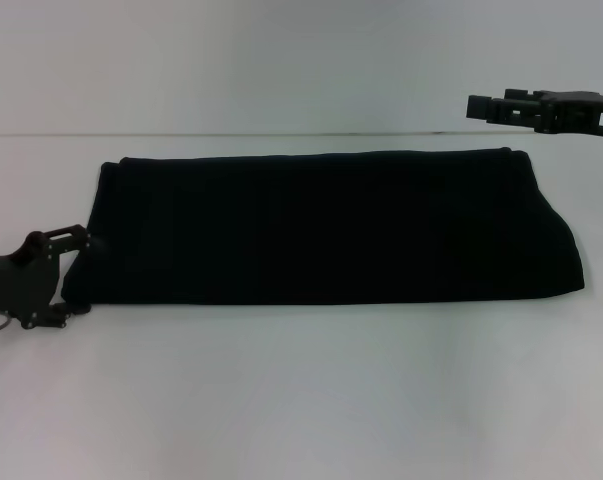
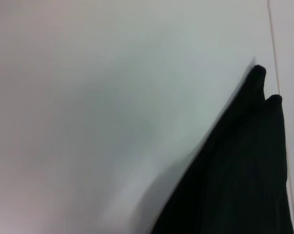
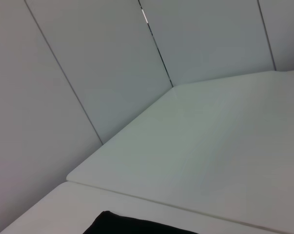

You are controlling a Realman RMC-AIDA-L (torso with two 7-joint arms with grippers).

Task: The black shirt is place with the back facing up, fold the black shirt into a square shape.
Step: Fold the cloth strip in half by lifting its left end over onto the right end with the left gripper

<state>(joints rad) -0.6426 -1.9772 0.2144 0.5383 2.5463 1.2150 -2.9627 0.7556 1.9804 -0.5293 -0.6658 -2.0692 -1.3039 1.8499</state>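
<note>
At the left edge of the head view, the left gripper [image 1: 69, 275] sits low on the white table [image 1: 301, 400], pressed against the left end of the black shirt [image 1: 321, 225]; its dark frame overlaps the fabric's near-left corner, and whether its fingers are open or closed on the cloth cannot be told. Its wrist view shows only a dark wedge of the shirt [image 2: 244, 175] with two rounded bumps at its tip, lying on the pale table [image 2: 98, 122].

Across the middle, the shirt lies as one long flat band running left to right. Its far edge is nearly straight and parallel to the table's far seam, its near edge is straight too, and its right end slants outward toward the near-right corner. Wide bare table lies in front of the band, with a narrower strip behind it and open room past its right end.

At the upper right, the right gripper [image 1: 496, 108] hangs above the table, well apart from the shirt, beyond its far-right corner. Its fingers point left and are open, holding nothing. Its wrist view shows table panels, wall seams, and a small dark corner of the shirt [image 3: 132, 228] at the frame's edge.
</note>
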